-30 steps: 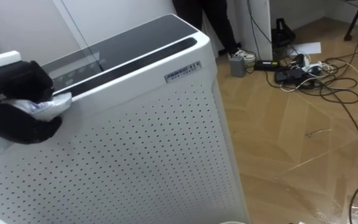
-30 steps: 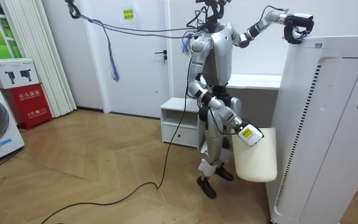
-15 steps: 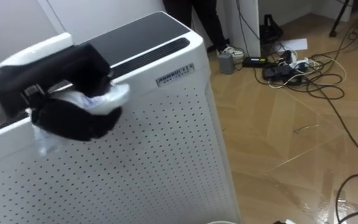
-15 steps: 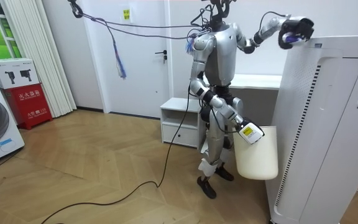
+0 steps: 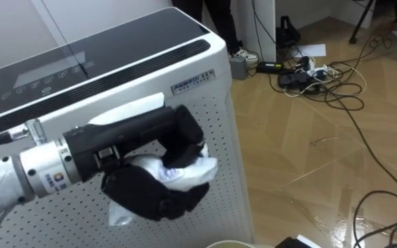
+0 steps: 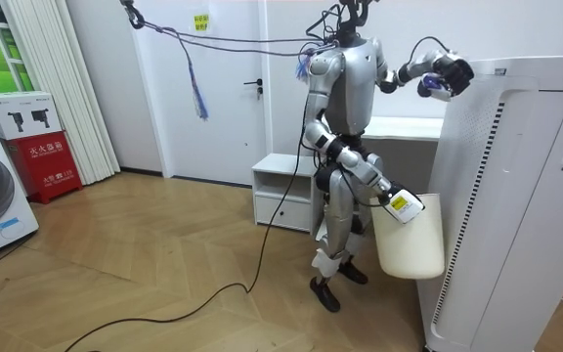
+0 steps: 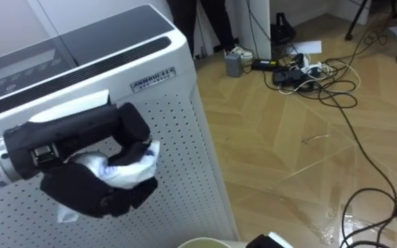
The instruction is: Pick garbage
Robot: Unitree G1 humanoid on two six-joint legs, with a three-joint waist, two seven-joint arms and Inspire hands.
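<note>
Much of the crumpled white garbage (image 5: pixel 185 172) was buried in the robot's left hand (image 5: pixel 140 193), so its full shape could not be made out. A thin, filmy scrap hung below the palm. The dark fingers were clenched around the wad, holding it in the air just in front of the air purifier (image 5: pixel 116 55), against its perforated white side and below its smooth dark top panel.

In the room view the robot stood upright beside the tall purifier with its left arm raised. Its right hand (image 6: pixel 399 203) was low at the rim of a smooth cream bin (image 6: pixel 409 240) that hung close to the purifier's side. How that hand held the bin was too small to tell. In the eye views the bin's rim was cut off at the lower edge.

Beyond the purifier, a tangle of black cables (image 5: pixel 322 76) lay on the glossy herringbone wood floor (image 5: pixel 309 158). A person's dark-trousered legs (image 5: pixel 219 17) were cut off at the top edge.
</note>
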